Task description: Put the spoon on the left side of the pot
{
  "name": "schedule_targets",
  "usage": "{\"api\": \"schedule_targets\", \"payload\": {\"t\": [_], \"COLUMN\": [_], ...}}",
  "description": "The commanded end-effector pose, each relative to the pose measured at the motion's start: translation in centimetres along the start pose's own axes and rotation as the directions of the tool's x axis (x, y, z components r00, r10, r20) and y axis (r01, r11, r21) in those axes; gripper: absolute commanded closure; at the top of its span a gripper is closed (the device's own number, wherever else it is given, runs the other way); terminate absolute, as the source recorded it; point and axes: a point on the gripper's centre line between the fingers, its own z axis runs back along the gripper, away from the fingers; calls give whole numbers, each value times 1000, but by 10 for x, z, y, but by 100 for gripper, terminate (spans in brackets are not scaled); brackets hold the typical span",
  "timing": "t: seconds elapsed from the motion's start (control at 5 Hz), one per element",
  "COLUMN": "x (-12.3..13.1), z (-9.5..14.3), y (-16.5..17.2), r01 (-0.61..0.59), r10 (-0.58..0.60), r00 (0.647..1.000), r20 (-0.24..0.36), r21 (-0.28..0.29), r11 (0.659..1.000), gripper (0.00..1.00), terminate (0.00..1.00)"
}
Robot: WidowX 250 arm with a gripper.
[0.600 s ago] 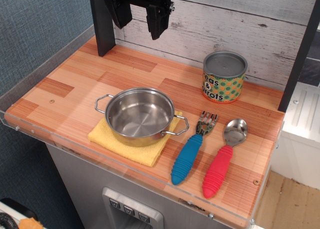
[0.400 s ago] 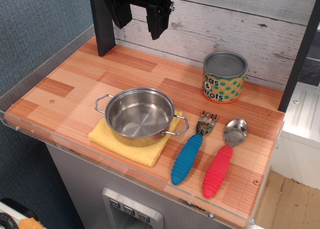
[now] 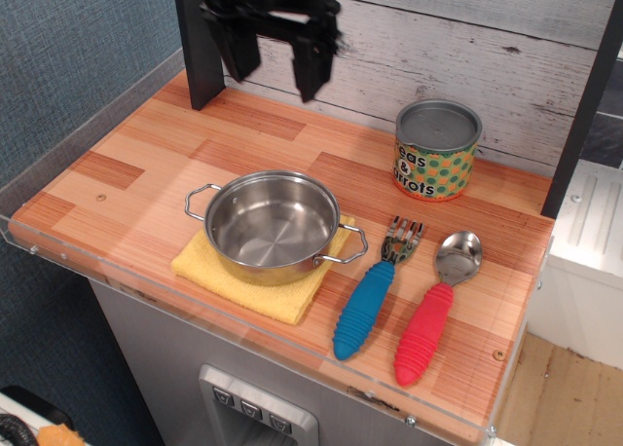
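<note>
The spoon (image 3: 436, 309), with a silver bowl and a ribbed red handle, lies on the wooden counter at the front right, right of the blue-handled fork. The shiny steel pot (image 3: 274, 225) with two wire loop handles stands on a yellow cloth near the counter's middle front. My black gripper (image 3: 274, 68) hangs open and empty at the back, above the counter and well behind the pot, far from the spoon.
A blue-handled fork (image 3: 373, 290) lies between pot and spoon. A polka-dotted peas and carrots can (image 3: 435, 151) stands at the back right. The yellow cloth (image 3: 255, 276) lies under the pot. A dark post (image 3: 198, 47) stands at the back left. The counter has a clear plastic rim (image 3: 243, 334).
My gripper has come down a little and shifted slightly, still open. Nothing on the counter has moved.
</note>
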Motion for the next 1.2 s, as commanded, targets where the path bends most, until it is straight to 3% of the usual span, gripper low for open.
{"api": "schedule_targets", "payload": {"t": [0.0, 0.4, 0.6, 1.0], "x": [-4, -25, -34, -48], "z": [8, -20, -34, -57], "y": [-42, -100, -112, -130], "r01": [37, 129, 140, 190], "r10": [-37, -127, -136, -186], "r00": [999, 986, 979, 964], "r20": [16, -106, -151, -190], "r21": [-11, 5, 17, -2], "r11": [999, 992, 990, 982], "gripper": [0, 0, 0, 0], "terminate": [0, 0, 0, 0]}}
